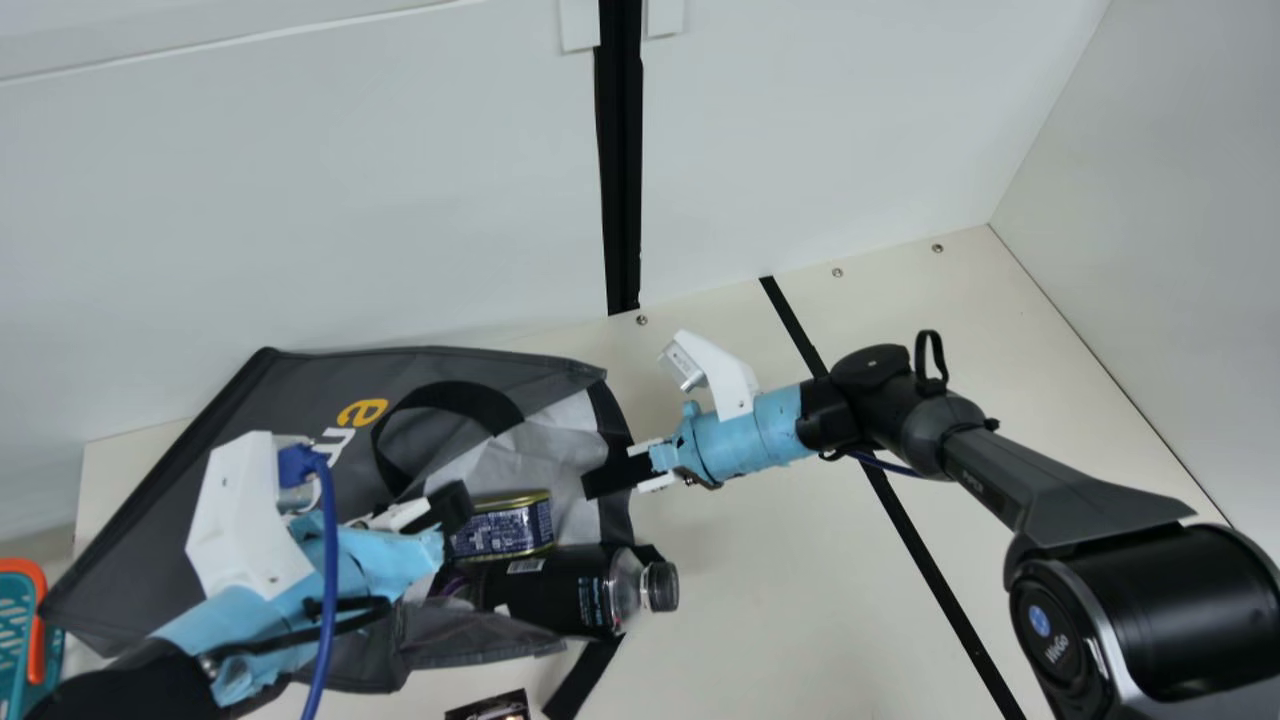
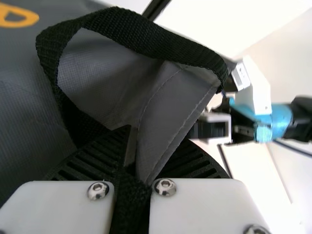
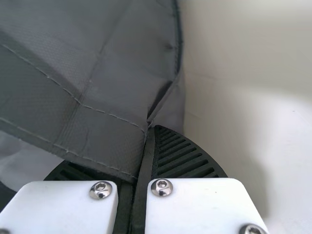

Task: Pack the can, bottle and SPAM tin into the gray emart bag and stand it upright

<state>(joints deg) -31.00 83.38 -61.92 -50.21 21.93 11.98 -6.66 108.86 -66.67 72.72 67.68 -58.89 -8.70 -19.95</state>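
The left pincer (image 1: 452, 508) and right pincer (image 1: 600, 482) each clench an edge of the bag (image 1: 250, 420), which lies on the surface (image 1: 750, 580), the tin (image 1: 508, 528) inside its mouth beside the bottle (image 1: 555, 590), whose cap juts out.

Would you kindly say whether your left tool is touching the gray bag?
Touching. The left wrist view shows the left tool with fabric of the gray bag pinched between its fingers.

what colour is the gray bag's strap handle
Black; the strap handle shows best in the left wrist view.
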